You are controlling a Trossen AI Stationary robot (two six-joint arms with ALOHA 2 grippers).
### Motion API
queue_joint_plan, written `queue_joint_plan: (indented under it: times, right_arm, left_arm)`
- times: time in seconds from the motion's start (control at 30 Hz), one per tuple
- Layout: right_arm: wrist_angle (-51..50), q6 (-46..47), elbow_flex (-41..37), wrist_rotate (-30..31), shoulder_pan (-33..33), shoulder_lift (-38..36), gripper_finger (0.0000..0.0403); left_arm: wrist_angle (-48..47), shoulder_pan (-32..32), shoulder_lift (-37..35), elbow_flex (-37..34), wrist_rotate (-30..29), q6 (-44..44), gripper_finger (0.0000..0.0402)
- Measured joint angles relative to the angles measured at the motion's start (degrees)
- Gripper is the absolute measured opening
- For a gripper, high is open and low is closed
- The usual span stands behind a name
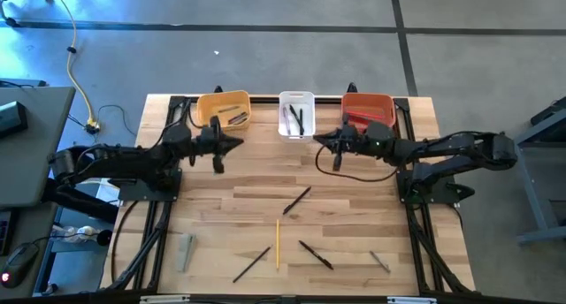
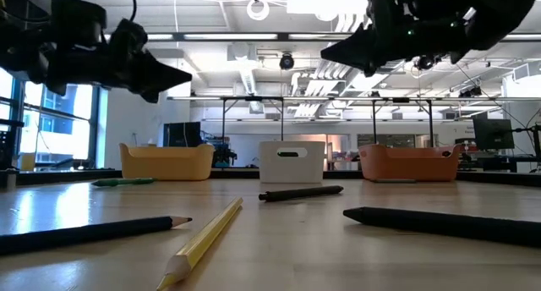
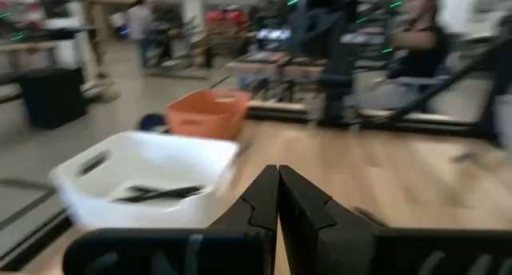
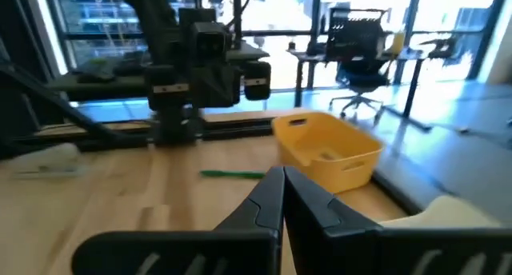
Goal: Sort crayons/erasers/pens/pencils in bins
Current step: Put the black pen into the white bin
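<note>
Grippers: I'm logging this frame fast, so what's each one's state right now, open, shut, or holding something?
Left gripper: shut, empty, raised near the yellow bin.
Right gripper: shut, empty, raised near the red-orange bin.

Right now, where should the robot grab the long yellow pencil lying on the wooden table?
Probably at its bare middle, coming straight down from above. The long yellow pencil lies flat on the wooden table, apart from the dark sticks either side, so fingers set across its thin shaft should close cleanly.

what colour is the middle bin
White: the middle bin shows best in the high view, between a yellow-orange one and a red-orange one.
</note>
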Motion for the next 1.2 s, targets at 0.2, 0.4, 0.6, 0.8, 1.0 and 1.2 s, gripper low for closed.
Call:
queue_joint_plan:
  times: [0.2,0.4,0.6,0.8,1.0,1.2]
  right_arm:
    - [-9.92,-0.51,1.67,8.44,8.90,-1.38,0.0000]
    - [-23.41,-0.20,6.32,14.80,17.04,-0.35,0.0000]
    - [-33.02,0.35,11.23,18.44,24.89,2.26,0.0000]
    - [-40.31,0.59,16.39,19.65,30.61,6.24,0.0000]
    - [-49.82,1.05,25.51,19.72,32.65,13.93,0.0000]
    - [-61.88,1.09,36.77,18.73,32.50,23.73,0.0001]
  left_arm:
    - [2.14,-3.68,0.01,-0.67,0.49,1.04,0.0000]
    - [2.39,-6.84,0.01,-0.67,0.49,1.03,0.0000]
    - [2.39,-10.63,0.01,-0.67,-0.19,3.66,0.0000]
    - [2.39,-14.12,0.03,-0.67,-0.62,3.82,0.0000]
    - [2.39,-16.42,0.05,-0.67,-4.14,4.79,0.0000]
    - [2.40,-17.34,0.05,-0.67,-6.74,5.26,0.0000]
